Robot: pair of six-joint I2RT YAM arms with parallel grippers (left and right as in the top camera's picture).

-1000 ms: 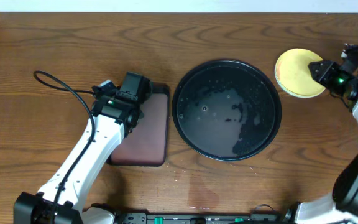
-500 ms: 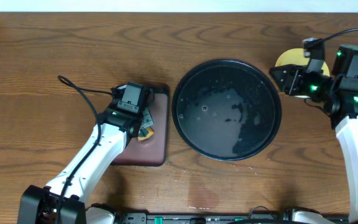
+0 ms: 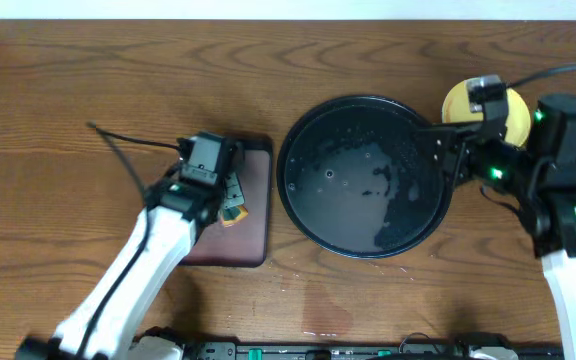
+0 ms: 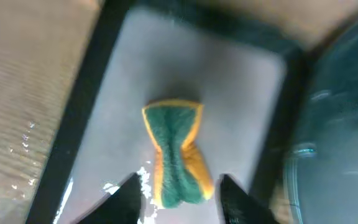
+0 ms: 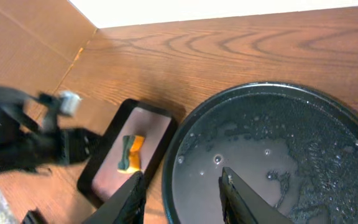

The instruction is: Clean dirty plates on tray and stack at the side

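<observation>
Since a second ago the right hand (image 5: pixel 182 190) has swung from the yellow plate (image 3: pixel 460 103) to over the black tray (image 3: pixel 328 212), spread and empty; the left hand (image 4: pixel 180 191) has opened, spread above the sponge (image 4: pixel 174 146) on the small brown tray (image 3: pixel 253 238). Plate sits on the bench (image 3: pixel 118 80) just beside the black tray; likely wrap-up, so draw the left hand away, clear of sponge and raised rims, toward the front left

Robot lab bench, wood-grain table (image 3: pixel 88 90)

No writing, label, brand or number is legible anywhere.
</observation>
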